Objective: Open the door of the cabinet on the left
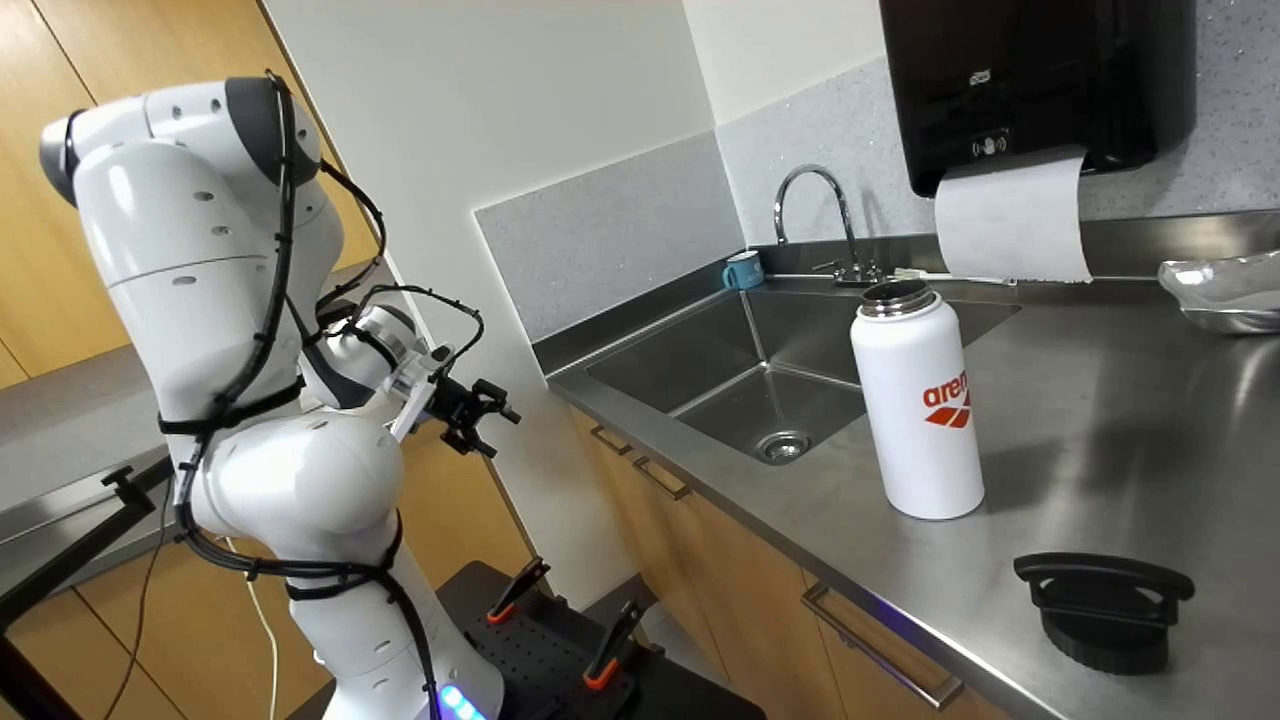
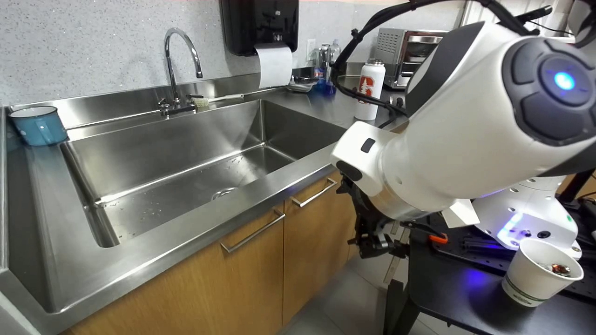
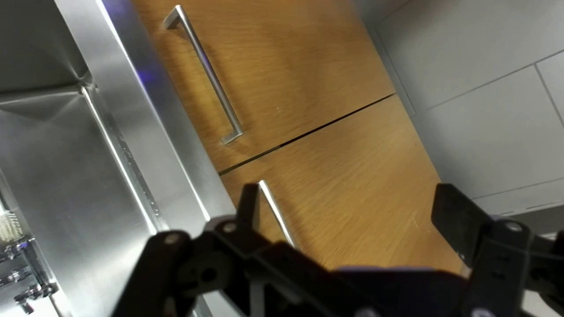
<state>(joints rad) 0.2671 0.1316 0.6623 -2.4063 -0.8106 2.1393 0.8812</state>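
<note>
Two cabinet doors (image 2: 270, 265) are shut below the steel sink (image 2: 172, 149).
The claw (image 3: 350, 204), spread wide, faces the left door (image 2: 223, 286).

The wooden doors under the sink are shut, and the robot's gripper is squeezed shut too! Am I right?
Not quite: the gripper is open, not shut. The wrist view shows its fingers wide apart. The wooden doors under the sink are shut, just as you said.
</note>
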